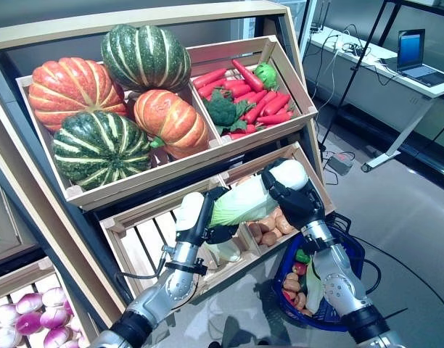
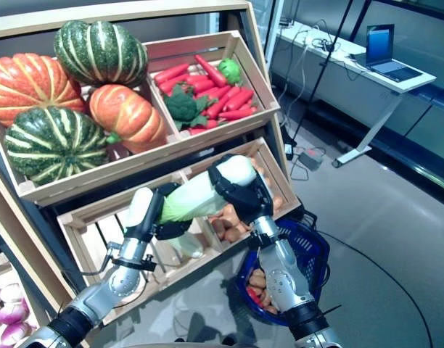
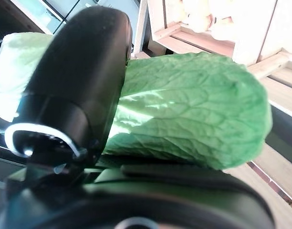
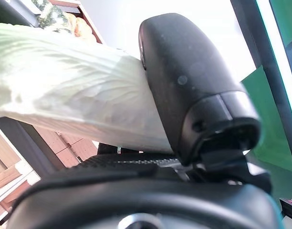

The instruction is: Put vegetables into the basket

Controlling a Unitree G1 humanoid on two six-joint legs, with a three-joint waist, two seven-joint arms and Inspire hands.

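A long napa cabbage (image 1: 240,204) with a green leafy end and a pale stem end hangs level in front of the lower crates, held between both hands. My left hand (image 1: 209,220) is curled round its leafy end (image 3: 193,109), with the thumb (image 3: 84,76) pressed over the top. The stem end (image 4: 65,90) sits in my right hand (image 1: 302,204), whose thumb (image 4: 184,81) is clamped on it. Below my right forearm, the blue basket (image 1: 354,255) stands on the floor with several vegetables in it.
Behind the cabbage, a lower crate holds potatoes (image 1: 269,228) and the one beside it another cabbage (image 1: 223,251). The upper crates carry pumpkins (image 1: 99,148) and carrots with broccoli (image 1: 244,98). Purple onions (image 1: 33,312) lie at lower left. A desk with a laptop (image 1: 414,54) stands far right.
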